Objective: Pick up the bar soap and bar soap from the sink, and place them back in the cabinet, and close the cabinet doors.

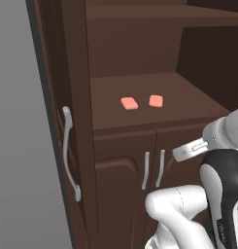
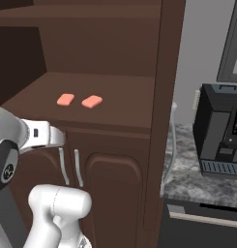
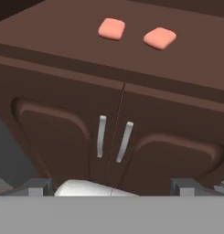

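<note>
Two small salmon-orange bar soaps lie side by side on the cabinet shelf, one to the left of the other. They show again in the right base view and near the top of the hand view. Both tall cabinet doors stand open: the left door with its long silver handle, and the right door seen edge-on. My gripper is open and empty, below and in front of the shelf, facing the lower doors. The sink is out of view.
Under the shelf are two shorter arched-panel doors with small silver handles, shut. A black coffee machine stands on the speckled stone counter right of the cabinet. A grey wall is on the left.
</note>
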